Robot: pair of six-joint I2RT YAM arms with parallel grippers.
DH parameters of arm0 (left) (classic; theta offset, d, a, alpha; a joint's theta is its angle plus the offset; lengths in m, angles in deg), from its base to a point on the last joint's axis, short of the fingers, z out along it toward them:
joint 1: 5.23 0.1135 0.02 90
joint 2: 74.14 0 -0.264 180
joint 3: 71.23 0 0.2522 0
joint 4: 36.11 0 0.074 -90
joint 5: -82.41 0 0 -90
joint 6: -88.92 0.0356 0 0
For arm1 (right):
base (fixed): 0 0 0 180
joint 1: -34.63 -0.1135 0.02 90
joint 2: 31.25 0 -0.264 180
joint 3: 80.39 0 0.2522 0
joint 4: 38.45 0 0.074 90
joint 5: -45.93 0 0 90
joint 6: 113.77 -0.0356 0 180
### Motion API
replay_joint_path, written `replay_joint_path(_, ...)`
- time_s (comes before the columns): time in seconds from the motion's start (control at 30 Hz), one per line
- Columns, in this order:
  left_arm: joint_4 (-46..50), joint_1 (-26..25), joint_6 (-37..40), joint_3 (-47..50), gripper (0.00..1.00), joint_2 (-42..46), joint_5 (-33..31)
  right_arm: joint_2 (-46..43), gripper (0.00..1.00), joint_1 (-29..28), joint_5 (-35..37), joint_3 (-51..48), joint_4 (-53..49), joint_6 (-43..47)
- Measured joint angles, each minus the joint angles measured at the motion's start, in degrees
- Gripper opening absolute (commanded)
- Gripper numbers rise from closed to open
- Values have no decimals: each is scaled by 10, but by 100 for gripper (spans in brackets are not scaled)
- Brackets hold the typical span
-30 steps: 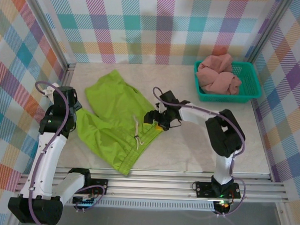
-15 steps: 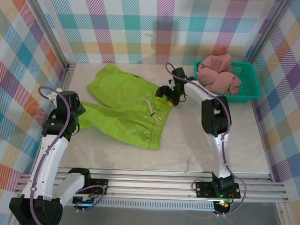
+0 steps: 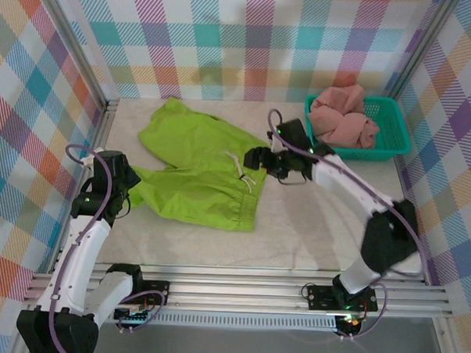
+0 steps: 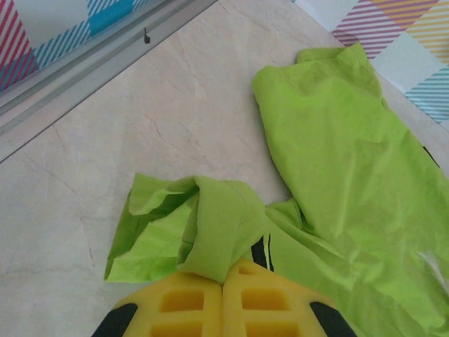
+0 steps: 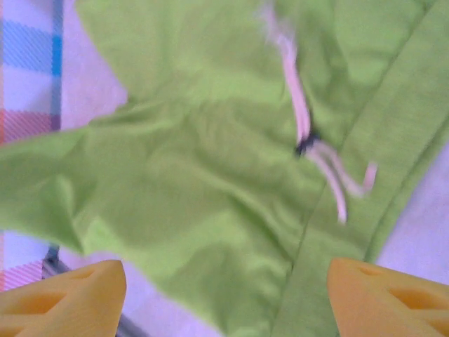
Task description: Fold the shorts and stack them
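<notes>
Lime green fabric shorts (image 3: 200, 171) lie lengthwise across the left half of the table (image 3: 319, 227), legs toward its left edge, waist toward the middle, with the left hand (image 4: 223, 281) pinched shut on the near leg's hem and the right hand (image 3: 254, 158) spread open just above the waistband.

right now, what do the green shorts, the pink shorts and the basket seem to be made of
The lime green shorts: thin woven fabric, matte, likely a light synthetic; it creases sharply and lies flat. The pink shorts: softer, thicker cloth, perhaps cotton jersey; it bunches in rounded folds. The basket: rigid teal plastic, smooth-looking, with moulded mesh walls.
</notes>
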Motion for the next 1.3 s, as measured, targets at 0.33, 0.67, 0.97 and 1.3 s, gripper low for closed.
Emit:
replay_joint_path(0.33,-5,0,-9,12,0,0,7,-93,67,-56,52,-260,76,-162)
replay_joint_path(0.67,-9,0,-11,18,0,8,7,-20,63,-97,56,-255,119,-214)
replay_joint_path(0.97,-14,0,-12,21,0,10,7,13,54,-124,52,-237,133,-229)
replay_joint_path(1.3,-17,0,-13,26,0,11,7,35,43,-128,47,-228,144,-232)
